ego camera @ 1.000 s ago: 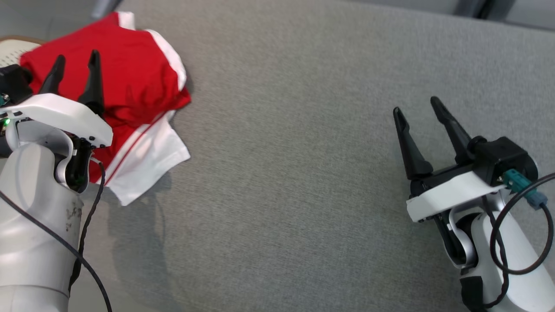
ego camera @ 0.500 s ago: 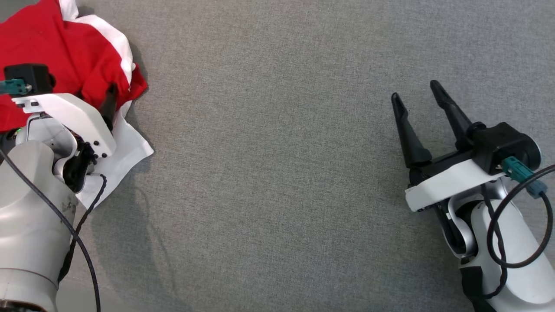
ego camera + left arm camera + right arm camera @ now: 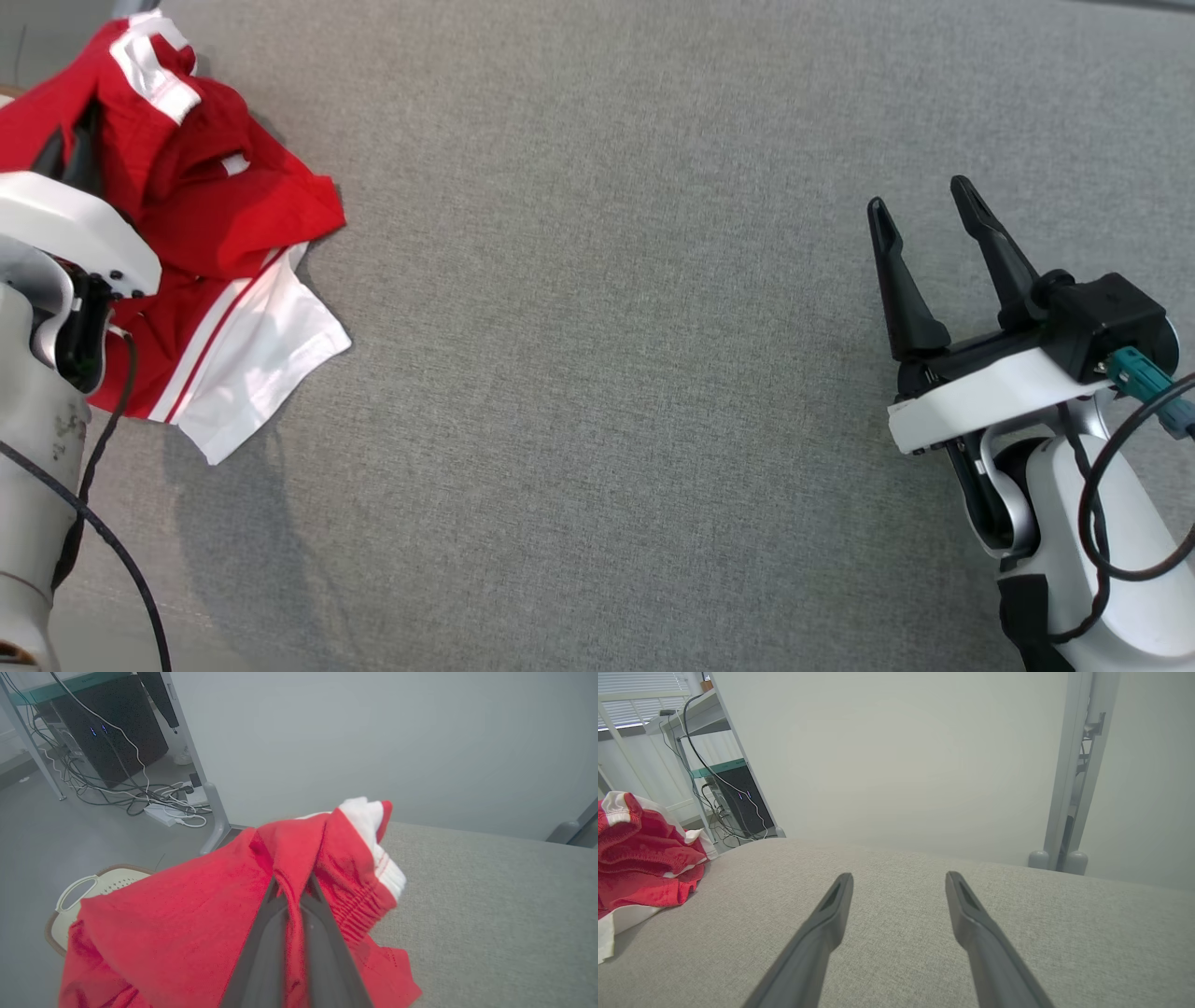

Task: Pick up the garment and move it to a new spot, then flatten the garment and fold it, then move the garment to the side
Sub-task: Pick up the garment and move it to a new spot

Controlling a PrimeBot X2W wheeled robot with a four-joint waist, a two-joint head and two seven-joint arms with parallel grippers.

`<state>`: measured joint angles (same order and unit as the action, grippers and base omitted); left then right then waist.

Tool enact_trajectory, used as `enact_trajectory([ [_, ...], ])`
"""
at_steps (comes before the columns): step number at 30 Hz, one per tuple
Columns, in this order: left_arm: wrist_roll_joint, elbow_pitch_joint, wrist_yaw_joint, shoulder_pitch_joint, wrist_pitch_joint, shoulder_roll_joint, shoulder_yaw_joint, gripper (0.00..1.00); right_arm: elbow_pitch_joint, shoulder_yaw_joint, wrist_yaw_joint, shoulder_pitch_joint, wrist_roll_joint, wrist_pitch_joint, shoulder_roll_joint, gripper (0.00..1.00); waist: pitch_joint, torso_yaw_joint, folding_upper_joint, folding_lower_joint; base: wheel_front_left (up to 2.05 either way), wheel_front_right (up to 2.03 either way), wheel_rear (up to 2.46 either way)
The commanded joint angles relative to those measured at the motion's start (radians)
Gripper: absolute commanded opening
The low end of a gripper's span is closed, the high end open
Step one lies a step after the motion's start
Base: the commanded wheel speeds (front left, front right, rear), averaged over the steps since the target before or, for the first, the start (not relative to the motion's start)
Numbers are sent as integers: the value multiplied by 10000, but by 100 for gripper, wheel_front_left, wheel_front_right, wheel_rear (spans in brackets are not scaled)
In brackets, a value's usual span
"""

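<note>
Left jaws clamped on garment | right jaws apart, well away from it

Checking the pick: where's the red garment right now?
Head view, far left of the grey surface: red garment bunched, pinched in the left hand.

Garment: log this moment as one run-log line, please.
stage: pick-up | left end effector: shut on garment | right end effector: open, empty, over grey surface | garment: bunched, red-white, robot's left

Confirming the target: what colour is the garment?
The garment is red with white panels and stripes, clearest in the head view.
</note>
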<state>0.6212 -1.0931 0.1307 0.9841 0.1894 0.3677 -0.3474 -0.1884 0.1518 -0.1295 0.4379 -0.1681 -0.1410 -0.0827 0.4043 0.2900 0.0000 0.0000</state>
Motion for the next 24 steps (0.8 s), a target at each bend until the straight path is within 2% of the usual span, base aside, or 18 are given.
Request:
enact_trajectory([
  [1, 22, 86, -3, 169, 215, 113, 58, 0, -14, -89, -23, -175, -10, -108, -16, 100, -309, 16, 0, 0, 0, 0, 0],
  [7, 32, 943, -106, -109, 701, 292, 412, 0, -20, -416, -23, -561, -107, -288, 82, 100, -1086, -20, 0, 0, 0, 0, 0],
  [11, -113, 2255, -355, -751, 738, 434, 729, 0, 5, -585, -23, -870, -222, -384, 153, 100, -1606, -172, 0, 0, 0, 0, 0],
  [17, -508, 5314, -1159, -2822, 738, 313, 1141, 0, 140, -808, -23, -1506, -410, -544, 251, 100, -2219, -390, 0, 0, 0, 0, 0],
  [23, -775, 8507, -2221, -5258, 416, 275, 958, 0, 375, -943, -23, -2094, -496, -539, 285, 100, -2650, -757, 0, 0, 0, 0, 0],
  [24, -775, 8507, -2221, -5258, 416, 275, 958, 0, 375, -943, -23, -2094, -496, -539, 285, 100, -2650, -757, 0, 0, 0, 0, 0],
])
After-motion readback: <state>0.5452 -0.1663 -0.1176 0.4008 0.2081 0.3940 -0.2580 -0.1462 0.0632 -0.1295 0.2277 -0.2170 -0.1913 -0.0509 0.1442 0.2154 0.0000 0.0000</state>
